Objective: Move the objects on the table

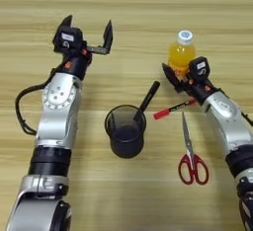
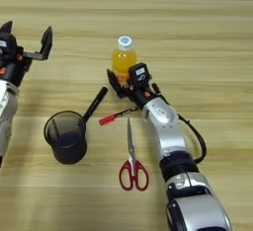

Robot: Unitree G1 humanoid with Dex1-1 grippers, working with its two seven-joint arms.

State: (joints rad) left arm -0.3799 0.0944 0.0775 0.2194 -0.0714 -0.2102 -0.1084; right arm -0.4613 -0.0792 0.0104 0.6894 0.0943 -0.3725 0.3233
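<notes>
The small orange-drink bottle [image 1: 182,51] with its white cap is held upright above the right of the table [image 1: 148,8]. My right gripper [image 1: 179,76] is at the bottle's base, which sits within it. The black mesh pen cup [image 1: 125,130] stands at the centre. The black marker [image 1: 148,96] lies slanted with its lower end at the cup's rim. The red pen [image 1: 173,109] lies just right of it, below my right gripper. The red-handled scissors [image 1: 190,151] lie closed, handles toward me. My left gripper [image 1: 88,30] hangs open and empty at the far left. The white black-capped marker is out of view.
A black cable [image 1: 20,107] loops out beside my left forearm. Another cable [image 2: 197,141] runs along my right forearm, which lies just right of the scissors. Bare wood stretches across the back of the table.
</notes>
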